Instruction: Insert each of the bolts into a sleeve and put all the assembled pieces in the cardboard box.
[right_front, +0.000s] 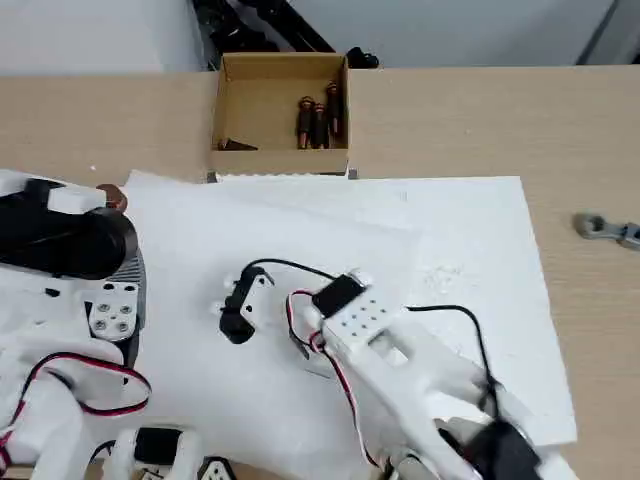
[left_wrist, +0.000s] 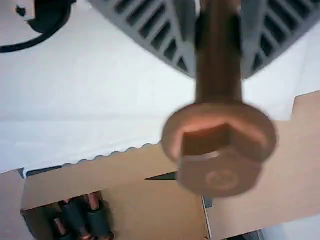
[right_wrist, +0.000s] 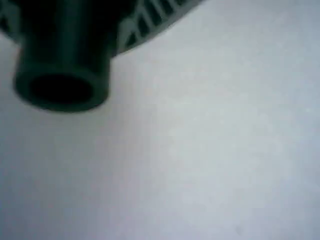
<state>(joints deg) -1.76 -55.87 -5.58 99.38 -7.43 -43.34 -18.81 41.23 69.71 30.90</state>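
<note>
High view: three assembled pieces (right_front: 318, 122) in cardboard box (right_front: 232, 110).

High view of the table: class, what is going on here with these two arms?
The left hand grips a copper hex-head bolt, and the right hand grips a black tubular sleeve above the white sheet. The two parts are not yet joined. Three assembled pieces already lie in the open cardboard box.

bolt (left_wrist: 220, 150) head blurred; its shank runs between the left gripper (left_wrist: 220, 30) jaws and off frame. sleeve (right_wrist: 62, 75) rear end buried in the right gripper (right_wrist: 65, 25), cut by the edge. assembled pieces (left_wrist: 80, 220) beyond left gripper clipped.
</note>
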